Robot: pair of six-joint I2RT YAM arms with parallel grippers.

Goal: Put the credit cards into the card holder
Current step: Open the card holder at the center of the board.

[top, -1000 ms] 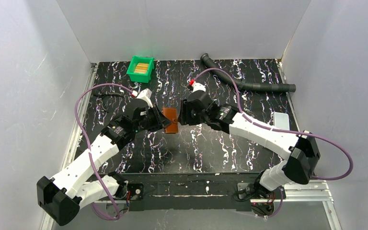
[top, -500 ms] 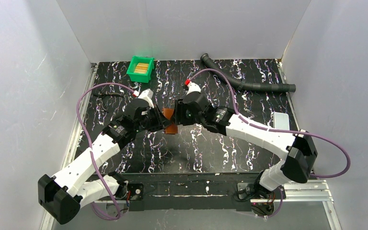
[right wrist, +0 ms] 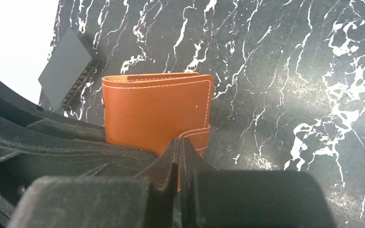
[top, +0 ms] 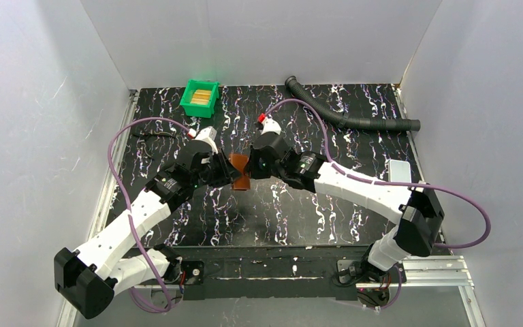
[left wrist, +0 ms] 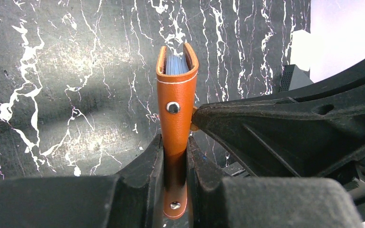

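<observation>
The card holder (top: 241, 172), a folded orange-brown leather wallet, is held above the table between both arms. My left gripper (left wrist: 175, 147) is shut on its lower edge, a finger on each face; bluish-grey inner layers show at its top (left wrist: 176, 64). From the other side, my right gripper (right wrist: 178, 145) is shut on the holder's snap tab (right wrist: 200, 137), which runs in between the fingertips. The wallet's broad face (right wrist: 152, 109) shows in the right wrist view. Yellowish credit cards (top: 203, 95) lie in the green bin (top: 192, 105) at the back left.
A black corrugated hose (top: 354, 119) lies along the back right. A pale translucent plate (top: 399, 170) rests near the right edge. The dark box behind the wallet in the right wrist view is part of my left arm. White walls close in three sides.
My right gripper has moved left up to the card holder and closed on its snap tab. The left gripper has kept its hold and barely moved.
</observation>
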